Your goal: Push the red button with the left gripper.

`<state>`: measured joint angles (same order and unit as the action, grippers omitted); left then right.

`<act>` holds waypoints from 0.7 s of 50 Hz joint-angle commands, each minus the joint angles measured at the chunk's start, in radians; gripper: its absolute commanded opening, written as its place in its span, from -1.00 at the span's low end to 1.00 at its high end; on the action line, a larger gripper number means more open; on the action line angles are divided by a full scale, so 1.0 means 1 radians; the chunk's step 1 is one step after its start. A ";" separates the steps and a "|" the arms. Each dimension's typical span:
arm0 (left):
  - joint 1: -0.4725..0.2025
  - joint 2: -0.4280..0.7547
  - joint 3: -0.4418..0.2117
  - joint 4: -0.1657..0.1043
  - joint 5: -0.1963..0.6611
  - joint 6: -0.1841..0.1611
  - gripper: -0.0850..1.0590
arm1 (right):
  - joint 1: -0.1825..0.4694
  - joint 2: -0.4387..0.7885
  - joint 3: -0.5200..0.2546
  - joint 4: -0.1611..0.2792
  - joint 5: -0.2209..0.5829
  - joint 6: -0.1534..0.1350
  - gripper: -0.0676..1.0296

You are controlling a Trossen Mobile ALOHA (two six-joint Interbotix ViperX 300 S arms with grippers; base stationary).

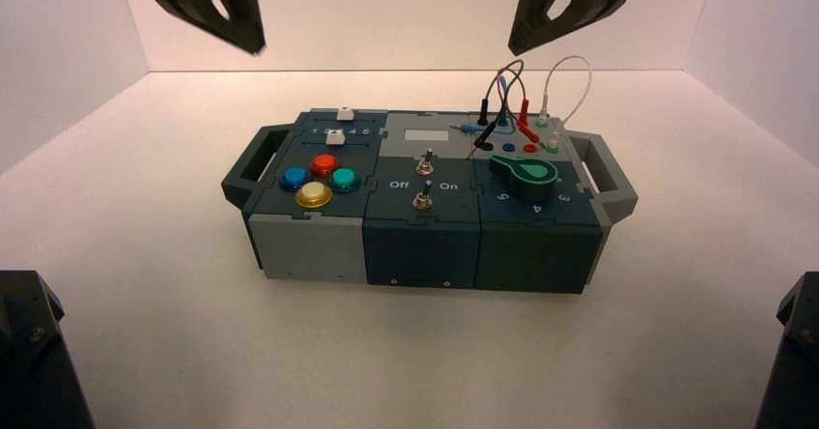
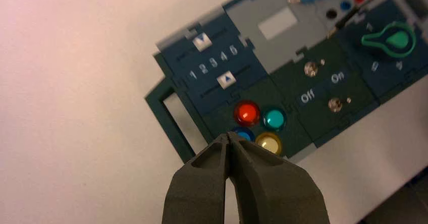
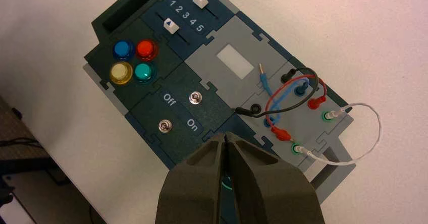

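The red button (image 1: 324, 164) sits on the box's left module, behind the yellow button (image 1: 314, 195), between the blue button (image 1: 295, 178) and the teal button (image 1: 345, 180). It also shows in the left wrist view (image 2: 247, 113) and in the right wrist view (image 3: 146, 48). My left gripper (image 1: 253, 46) hangs high above and behind the box's left end, shut and empty; in its own view its tips (image 2: 228, 136) lie over the blue button's edge (image 2: 246, 133), well above it. My right gripper (image 1: 517, 46) hangs high at the back right, shut (image 3: 224, 135).
The box (image 1: 425, 245) has handles at both ends, two white sliders (image 1: 335, 137) at back left, two toggle switches (image 1: 423, 166) marked Off and On in the middle, a green knob (image 1: 524, 174) and looped wires (image 1: 512, 91) at right.
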<state>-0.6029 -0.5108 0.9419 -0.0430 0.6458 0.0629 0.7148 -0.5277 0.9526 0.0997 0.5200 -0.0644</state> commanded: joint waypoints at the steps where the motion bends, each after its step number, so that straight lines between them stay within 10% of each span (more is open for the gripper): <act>1: -0.025 0.061 -0.049 -0.002 -0.003 -0.002 -0.91 | 0.006 -0.002 -0.026 0.003 -0.009 -0.003 -0.92; 35: -0.075 0.305 -0.109 -0.008 -0.060 -0.003 -0.91 | 0.006 0.026 -0.025 0.008 -0.018 -0.002 -0.92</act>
<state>-0.6734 -0.2178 0.8590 -0.0491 0.6044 0.0614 0.7148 -0.4970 0.9526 0.1028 0.5093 -0.0644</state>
